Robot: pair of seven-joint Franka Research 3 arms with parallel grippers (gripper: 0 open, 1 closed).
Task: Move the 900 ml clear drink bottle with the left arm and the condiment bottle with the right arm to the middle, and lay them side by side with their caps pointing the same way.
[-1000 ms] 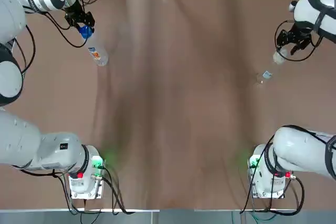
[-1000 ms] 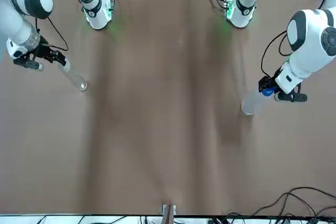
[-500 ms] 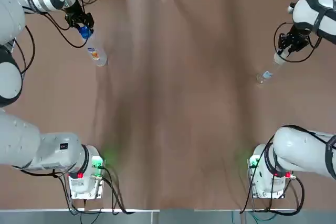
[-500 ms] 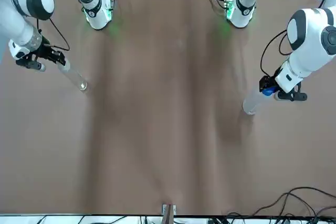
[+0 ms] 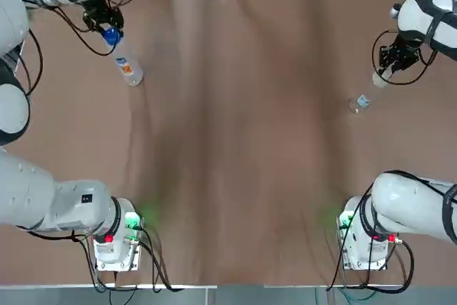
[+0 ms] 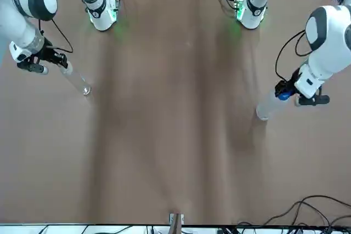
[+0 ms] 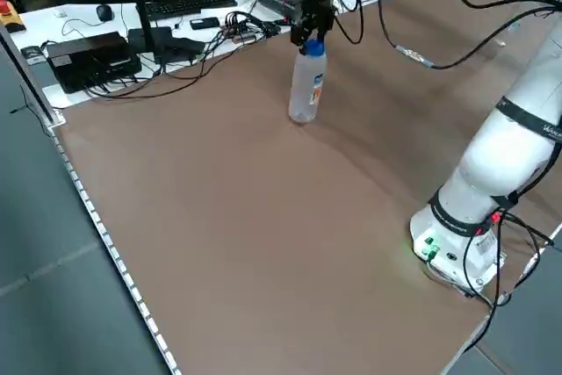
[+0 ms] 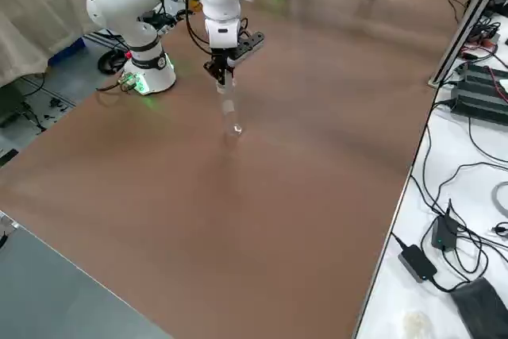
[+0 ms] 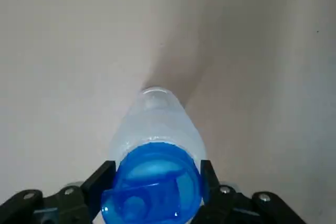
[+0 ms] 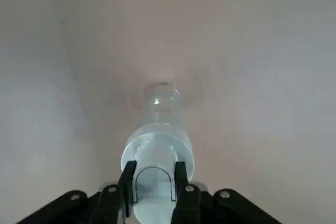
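Note:
The clear drink bottle (image 5: 127, 68) with a blue cap (image 5: 111, 34) and an orange label stands at the far left of the table, nearly upright in the left side view (image 7: 306, 87). My left gripper (image 5: 107, 28) is shut on its cap; in the left wrist view the fingers (image 9: 103, 178) press both sides of the blue cap (image 9: 152, 188). The slim clear condiment bottle (image 5: 365, 94) hangs at the far right, tilted, base low. My right gripper (image 5: 390, 62) is shut on its neck, seen as the condiment bottle (image 10: 156, 129) between my fingers (image 10: 126, 181).
The brown table (image 5: 235, 141) spreads between the two bottles. Both arm bases (image 5: 114, 237) sit at the near edge. Cables, a keyboard and boxes (image 7: 97, 50) lie beyond the far edge, and a power strip with adapters (image 8: 476, 93) lies on the white bench.
My left gripper has shifted a little toward the far-left corner, carrying the drink bottle's cap and body with it. The right gripper and condiment bottle have barely moved.

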